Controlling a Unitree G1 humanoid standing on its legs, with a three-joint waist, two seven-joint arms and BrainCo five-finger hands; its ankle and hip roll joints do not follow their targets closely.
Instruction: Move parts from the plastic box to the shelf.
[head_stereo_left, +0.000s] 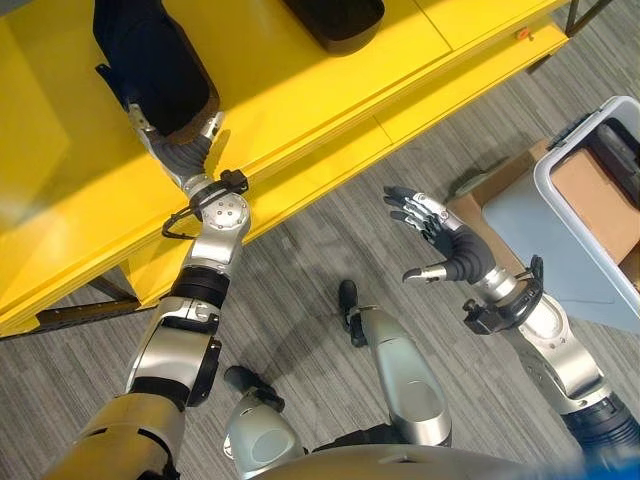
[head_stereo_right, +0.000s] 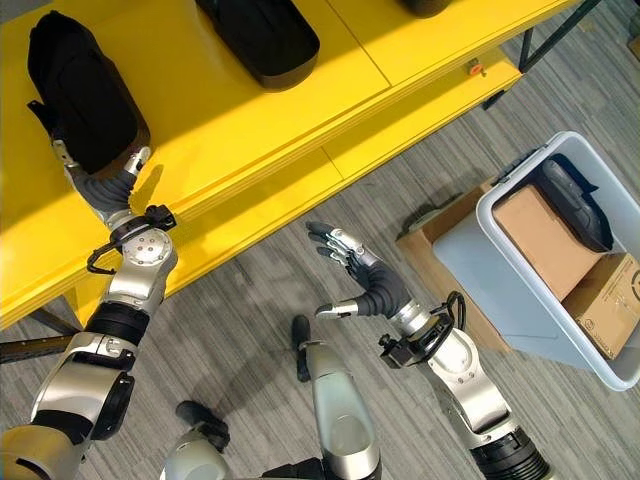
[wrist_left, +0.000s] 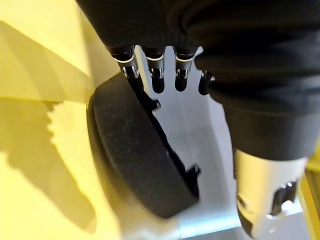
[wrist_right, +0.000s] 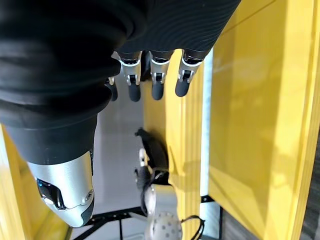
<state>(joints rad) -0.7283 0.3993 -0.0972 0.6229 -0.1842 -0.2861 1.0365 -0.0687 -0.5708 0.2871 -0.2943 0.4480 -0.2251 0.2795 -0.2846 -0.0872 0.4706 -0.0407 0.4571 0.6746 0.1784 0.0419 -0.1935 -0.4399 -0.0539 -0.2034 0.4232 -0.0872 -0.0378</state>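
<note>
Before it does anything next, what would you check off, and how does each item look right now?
1. Left hand at the black part on the yellow shelf: ok.
2. Left hand let go of that part: ok, its fingers are open beside it.
3. Right hand free, fingers relaxed over the floor: ok.
4. Plastic box beside the right arm: ok.
5. Parts left in the box: ok, cardboard boxes and a dark item.

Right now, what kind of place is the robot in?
Probably a workshop or storeroom. There is a big yellow shelf with black parts on it, a plastic box of cardboard boxes, and grey carpet floor.
</note>
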